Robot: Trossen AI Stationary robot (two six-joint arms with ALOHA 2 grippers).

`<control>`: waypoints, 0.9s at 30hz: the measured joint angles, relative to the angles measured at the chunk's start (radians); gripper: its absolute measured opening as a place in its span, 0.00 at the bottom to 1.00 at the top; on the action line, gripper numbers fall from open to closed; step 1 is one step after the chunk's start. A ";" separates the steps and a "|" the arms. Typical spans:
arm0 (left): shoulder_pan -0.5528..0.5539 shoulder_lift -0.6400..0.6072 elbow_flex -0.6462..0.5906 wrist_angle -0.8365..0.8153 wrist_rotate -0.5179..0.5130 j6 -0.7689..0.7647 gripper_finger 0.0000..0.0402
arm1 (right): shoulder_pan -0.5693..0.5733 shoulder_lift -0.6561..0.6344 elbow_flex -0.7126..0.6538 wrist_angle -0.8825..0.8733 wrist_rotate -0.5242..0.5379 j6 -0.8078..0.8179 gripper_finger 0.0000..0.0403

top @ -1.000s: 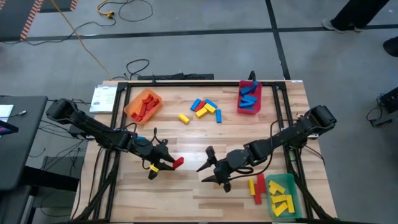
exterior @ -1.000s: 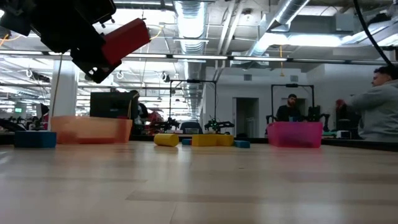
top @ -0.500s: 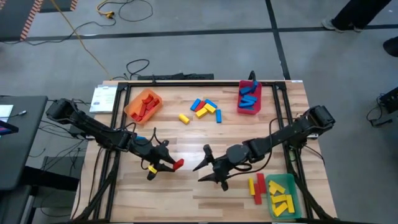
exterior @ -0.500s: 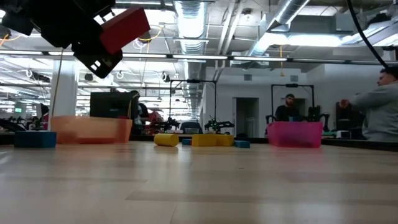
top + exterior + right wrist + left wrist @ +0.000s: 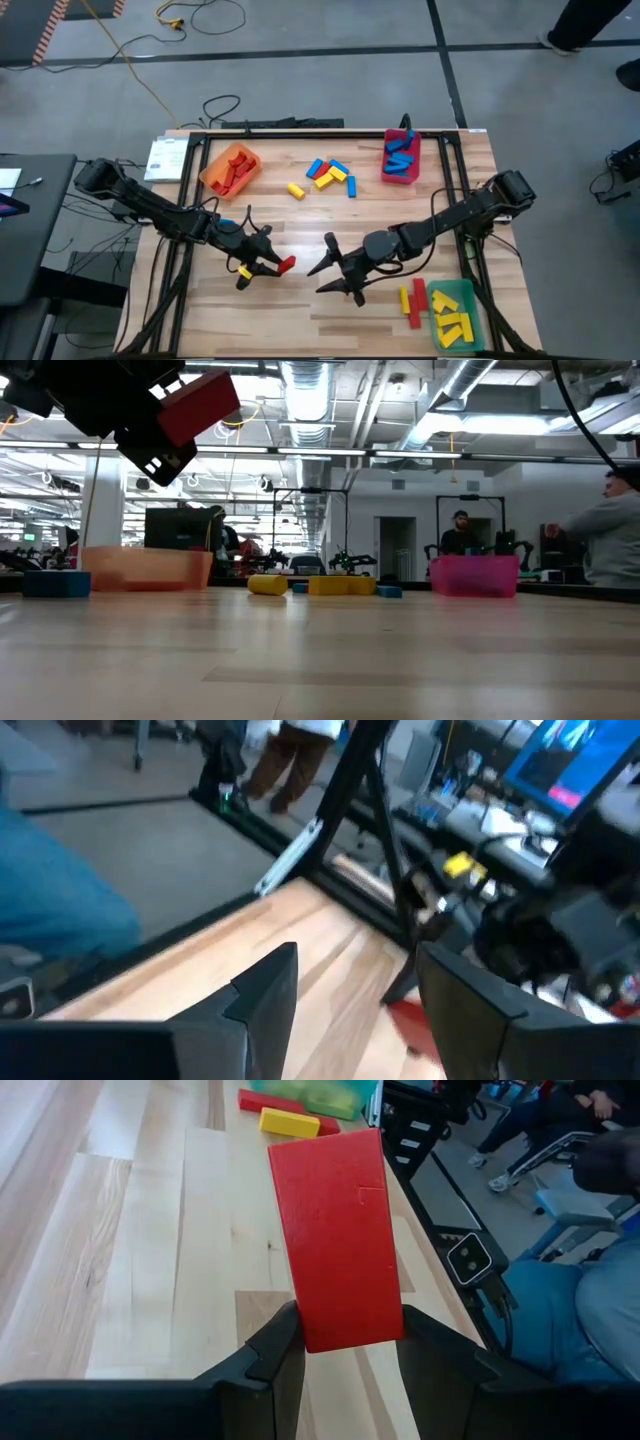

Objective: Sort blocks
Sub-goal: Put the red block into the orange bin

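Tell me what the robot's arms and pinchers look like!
Both arms are dark, nearly black, built from chunky jointed sections. The left gripper and right gripper each end in two slim, pointed black fingers. The left arm has a yellow bit near its wrist.

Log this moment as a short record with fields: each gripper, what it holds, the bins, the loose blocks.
left gripper: shut on a solid red rectangular block, raised off the table
right gripper: open, empty, mid-table
orange translucent bin: red blocks inside
red translucent bin: blue blocks inside
green translucent bin: yellow blocks inside
loose blue and yellow blocks: between orange and red bins
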 joint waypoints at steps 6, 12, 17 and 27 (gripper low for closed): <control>0.000 0.000 0.000 0.000 0.000 0.000 0.33 | -0.002 0.000 0.000 0.028 -0.014 -0.018 0.54; 0.000 0.000 0.000 0.009 0.017 0.000 0.33 | -0.020 0.044 0.000 0.119 -0.076 0.003 0.54; 0.000 0.000 0.000 0.024 0.039 -0.002 0.33 | -0.031 0.105 0.026 0.158 -0.100 0.005 0.54; 0.000 0.000 0.000 0.038 0.131 -0.007 0.33 | -0.057 0.211 0.177 0.055 -0.132 -0.043 0.54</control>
